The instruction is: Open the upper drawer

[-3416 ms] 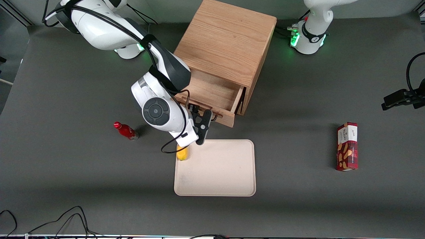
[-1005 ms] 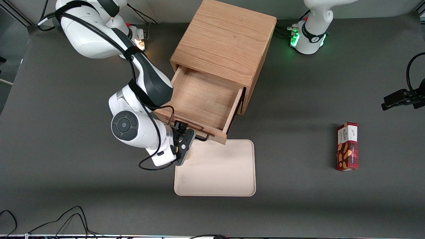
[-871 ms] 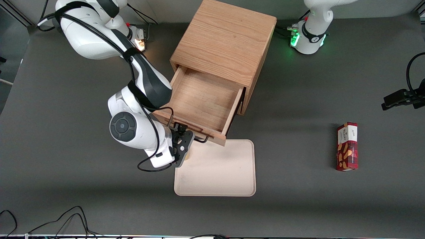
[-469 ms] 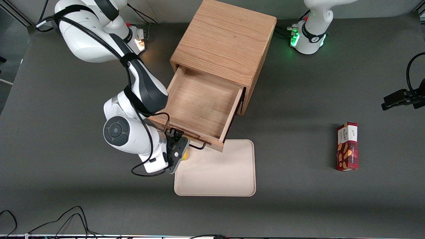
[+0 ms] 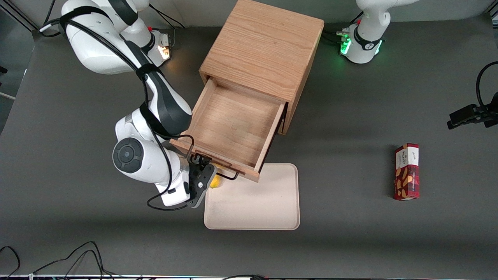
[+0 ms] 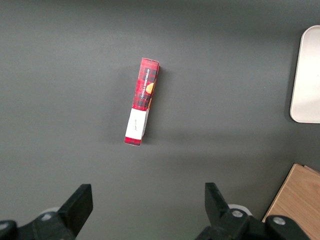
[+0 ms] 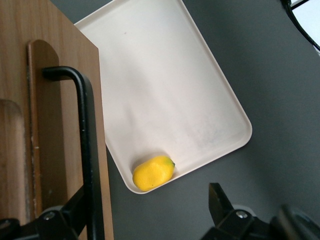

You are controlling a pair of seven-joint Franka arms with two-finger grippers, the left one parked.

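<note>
Oak, light and plain-grained: in the front view the upper drawer [image 5: 233, 128] stands pulled well out of the cabinet [image 5: 264, 48], its empty box showing. Against the earlier front views it has slid out steadily, from partly open to nearly full reach, and the working arm has drawn back with it toward the camera. I judge the opening nearly or wholly done; what is left is likely letting go and backing clear. The drawer front now overhangs the rim of the cream tray [image 5: 253, 202] lying on the dark surface [image 5: 78, 233]. The tool [image 5: 200, 171] sits at the handle [image 5: 227, 177], at the end toward the working arm. A yellow fruit [image 5: 214, 181] peeks out just beside it, on the tray's corner. A red snack box [image 5: 407, 171] lies well apart, toward the parked arm's end.

Left wrist view: the snack box [image 6: 142, 101] lies on its narrow side, red plaid with a white end. Small writing on the white part is too small to read. A strip of the tray [image 6: 307, 75] and a corner of the cabinet [image 6: 297, 200] show.

Right wrist view: the black handle [image 7: 85, 150] runs between the two fingers [image 7: 222, 205], which stand spread on either side and not pinching it; it seems to be hooked rather than gripped. The fruit [image 7: 153, 173] lies in the tray [image 7: 165, 75] against its rim. No brand or label is visible here.
</note>
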